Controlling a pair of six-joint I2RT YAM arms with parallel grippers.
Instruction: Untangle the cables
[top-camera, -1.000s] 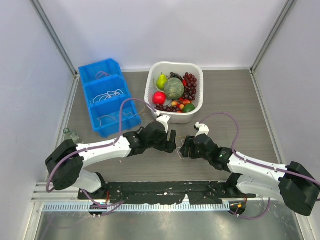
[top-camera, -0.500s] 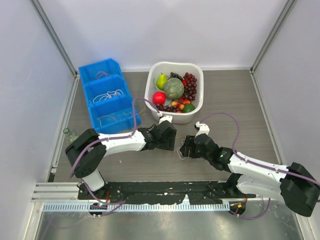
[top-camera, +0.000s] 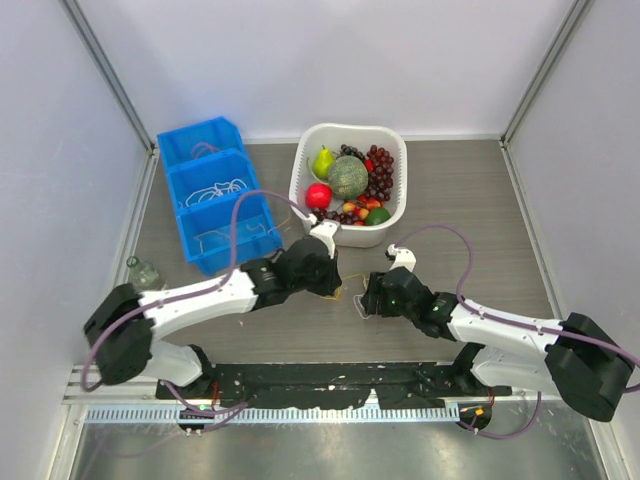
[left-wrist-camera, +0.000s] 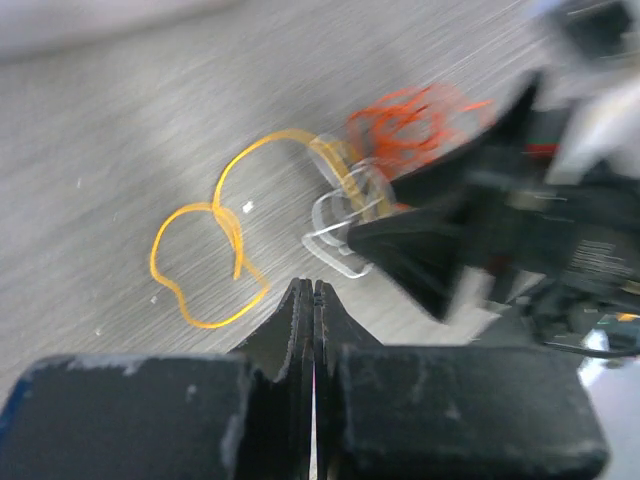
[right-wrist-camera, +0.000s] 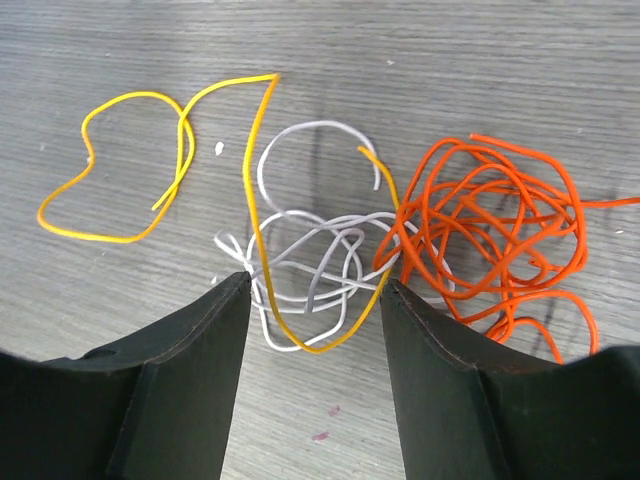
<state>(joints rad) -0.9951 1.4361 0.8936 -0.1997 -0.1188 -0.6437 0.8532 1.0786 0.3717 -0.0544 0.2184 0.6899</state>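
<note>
The cables lie tangled on the table between my two grippers. The yellow cable (right-wrist-camera: 150, 170) loops left and passes over the white cable (right-wrist-camera: 310, 250). Beside it on the right is a bunched orange cable (right-wrist-camera: 480, 230). My right gripper (right-wrist-camera: 315, 290) is open, and its fingers straddle the low loop of the yellow and white cables without touching them. The left gripper (left-wrist-camera: 306, 288) is shut on nothing, its tips just short of the yellow cable (left-wrist-camera: 200, 262). In the top view the left gripper (top-camera: 333, 284) and right gripper (top-camera: 366, 298) face each other over the cables (top-camera: 350, 291).
A blue three-part bin (top-camera: 213, 264) holding more thin cords stands at the back left. A white basket (top-camera: 296, 186) of fruit is behind the grippers. A small clear object (top-camera: 141, 268) sits at the table's left edge.
My left gripper has gone from open to shut, and its arm has shifted a little to the left. The right gripper has stayed open and has barely moved.
</note>
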